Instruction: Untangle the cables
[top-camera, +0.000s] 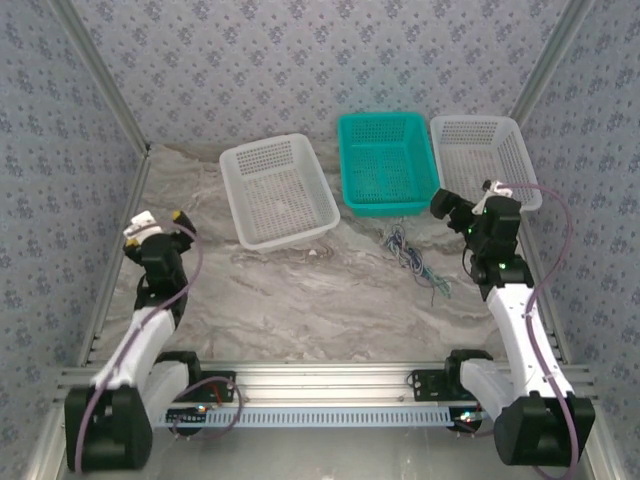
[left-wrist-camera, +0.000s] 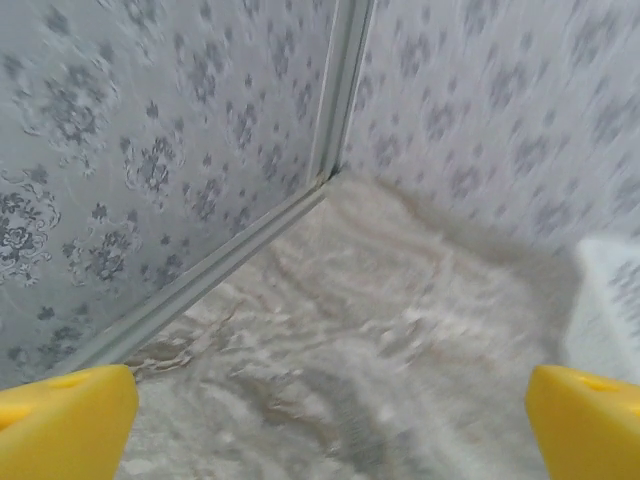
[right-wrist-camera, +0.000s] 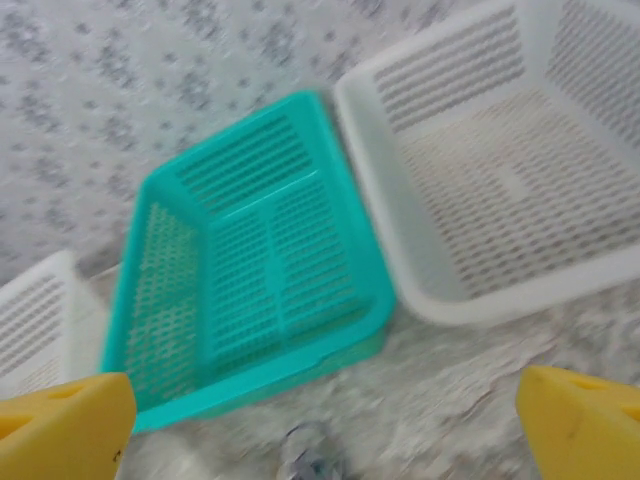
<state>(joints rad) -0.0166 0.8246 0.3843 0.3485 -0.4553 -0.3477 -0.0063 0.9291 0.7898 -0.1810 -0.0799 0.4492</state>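
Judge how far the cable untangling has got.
Nothing looks done: the cables lie in one tangle on the table, before the teal basket. Nothing is in hand: the left gripper and right gripper are open and empty. All the untangling is left.

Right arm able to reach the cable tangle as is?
Probably yes: the cables lie loose in front of the teal basket, close beside the open right gripper, with nothing between them.

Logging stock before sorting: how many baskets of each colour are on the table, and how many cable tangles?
White baskets: 2
Teal basket: 1
Cable tangle: 1
Total: 4
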